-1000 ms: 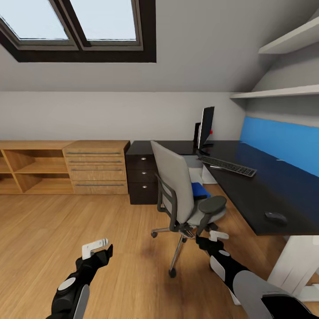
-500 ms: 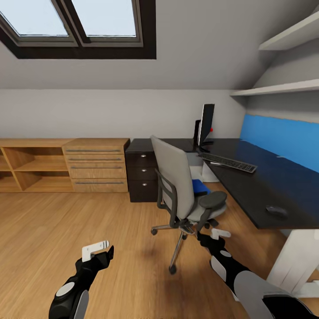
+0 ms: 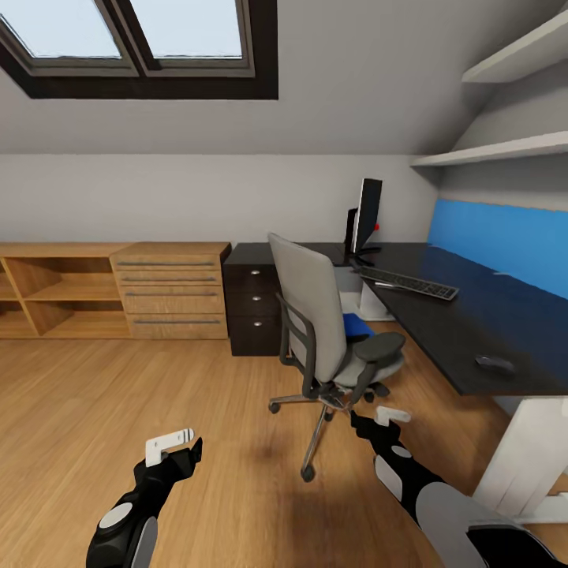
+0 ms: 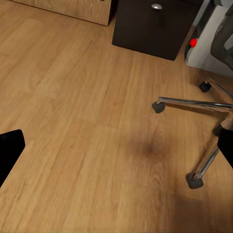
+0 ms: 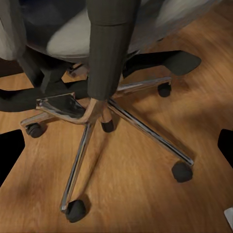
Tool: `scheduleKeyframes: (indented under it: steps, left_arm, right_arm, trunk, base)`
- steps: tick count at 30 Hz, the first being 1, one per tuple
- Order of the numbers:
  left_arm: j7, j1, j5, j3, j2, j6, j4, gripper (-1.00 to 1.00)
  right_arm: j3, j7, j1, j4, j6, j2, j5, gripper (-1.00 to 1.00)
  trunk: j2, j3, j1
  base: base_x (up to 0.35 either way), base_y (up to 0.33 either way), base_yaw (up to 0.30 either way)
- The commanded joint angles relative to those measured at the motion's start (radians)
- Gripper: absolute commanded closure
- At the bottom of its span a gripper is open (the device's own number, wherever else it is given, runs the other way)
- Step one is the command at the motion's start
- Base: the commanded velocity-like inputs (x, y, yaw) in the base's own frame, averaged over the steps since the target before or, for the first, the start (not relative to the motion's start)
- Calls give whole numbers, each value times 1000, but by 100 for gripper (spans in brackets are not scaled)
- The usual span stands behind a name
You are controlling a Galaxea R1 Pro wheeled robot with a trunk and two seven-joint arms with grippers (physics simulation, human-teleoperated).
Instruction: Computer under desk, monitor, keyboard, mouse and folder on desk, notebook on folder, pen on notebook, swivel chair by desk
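Facing the desk, swivel chair back toward camera; both arms' fingers wide.

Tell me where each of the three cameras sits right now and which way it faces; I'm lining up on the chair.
Head view: on the robot's head, looking forward and down at the swivel chair beside the desk; left gripper and right gripper show low in the picture.
Left wrist view: on the left arm, facing down at the wood floor; dark fingertips at the edges.
Right wrist view: on the right arm, facing the chair's chrome base; dark fingertips at the edges.
Shared: all three see the chair's castor legs.
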Motion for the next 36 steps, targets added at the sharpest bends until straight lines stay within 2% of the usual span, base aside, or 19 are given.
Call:
scheduleKeyframes:
  steps: [1, 13, 24, 30, 31, 32, 36]
  left_arm:
    - [5, -1, 8, 0, 0, 5, -1, -100]
    - [7, -1, 8, 0, 0, 5, -1, -100]
    - [8, -1, 4, 3, 1, 4, 2, -100]
    - [9, -1, 3, 5, 3, 2, 5, -100]
    - [8, -1, 2, 5, 4, 2, 5, -100]
    - [8, -1, 2, 5, 5, 2, 6, -100]
    - [8, -1, 3, 5, 6, 2, 8, -100]
  right_arm:
    - [2, -2, -1, 1, -4, 0, -6, -100]
    - [3, -2, -1, 1, -4, 0, -5, -100]
    - [3, -1, -1, 4, -4, 0, -4, -100]
    - [3, -6, 0, 4, -1, -4, -3, -100]
    - [3, -6, -1, 3, 0, -7, -3, -100]
    - [2, -19, -1, 2, 4, -30, -4, -100]
    - [-1, -51, -4, 0, 17, -70, -5, -100]
  trunk:
    - [-8, -4, 4]
    - [-92, -39, 50]
    - [-169, -73, 92]
    - [-169, -73, 92]
    - [-169, -73, 92]
    - [-169, -73, 92]
    - [-169, -73, 92]
  base:
    - [0, 0, 0]
    - [0, 0, -115]
    - [0, 0, -12]
    - [0, 0, 0]
    - [0, 0, 0]
    - [0, 0, 0]
    - [0, 0, 0]
